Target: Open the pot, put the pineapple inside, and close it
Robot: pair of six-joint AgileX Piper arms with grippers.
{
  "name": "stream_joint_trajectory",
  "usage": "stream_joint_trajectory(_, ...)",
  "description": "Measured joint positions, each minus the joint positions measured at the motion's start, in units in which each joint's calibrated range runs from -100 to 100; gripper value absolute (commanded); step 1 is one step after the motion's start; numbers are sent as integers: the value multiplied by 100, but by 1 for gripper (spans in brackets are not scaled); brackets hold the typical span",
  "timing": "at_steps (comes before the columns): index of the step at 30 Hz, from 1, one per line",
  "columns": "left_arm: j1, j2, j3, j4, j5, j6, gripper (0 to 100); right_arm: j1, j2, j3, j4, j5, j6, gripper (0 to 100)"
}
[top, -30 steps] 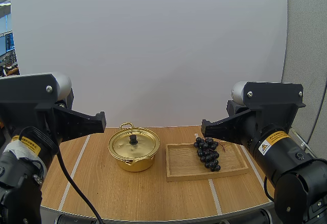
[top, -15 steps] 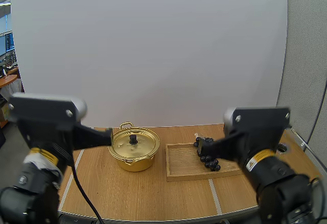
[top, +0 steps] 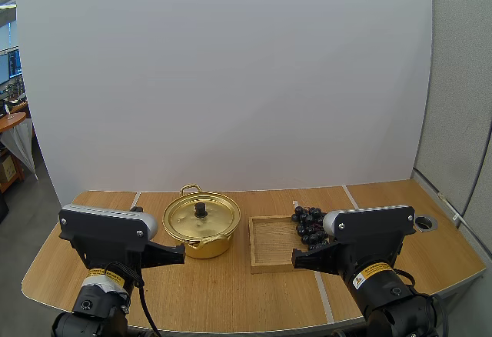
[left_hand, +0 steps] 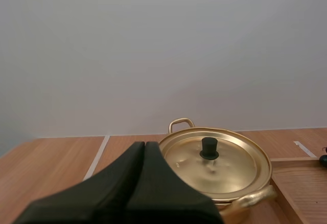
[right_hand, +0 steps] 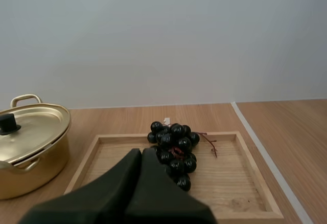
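On the tray point(top: 269, 251) lie grapes point(top: 309, 225), the pot point(top: 204, 246) lidded, left gripper point(left_hand: 144, 145) and right gripper point(right_hand: 141, 152) pressed together.

A wooden tray point(top: 270, 251) lies flat on the round-edged wooden table point(top: 215, 295) — pale lines point(right_hand: 263, 152) cross its top.

Quick count: 1 gold pot point(top: 201, 237), 1 lid point(top: 201, 218) with 1 black knob point(top: 201, 209), and 2 loop handles point(left_hand: 181, 123). 1 wooden tray point(top: 269, 246) sits at the pot's 3 o'clock, with 1 bunch of grapes point(top: 306, 221) at the tray's 1 o'clock. 2 grippers: left gripper point(top: 180, 254), right gripper point(top: 295, 260). 1 table point(top: 231, 295).
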Motion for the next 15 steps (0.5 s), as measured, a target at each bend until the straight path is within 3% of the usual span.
stream_joint_trajectory(4,-5,0,11,0,311,-167,0,0,0,0,0,192,0,0)
stream_joint_trajectory(7,-8,0,26,0,1482,-375,0,0,0,18,0,1372,0,0)
stream_joint_trajectory(15,-15,0,38,0,2041,-375,0,0,0,13,0,1467,0,0)
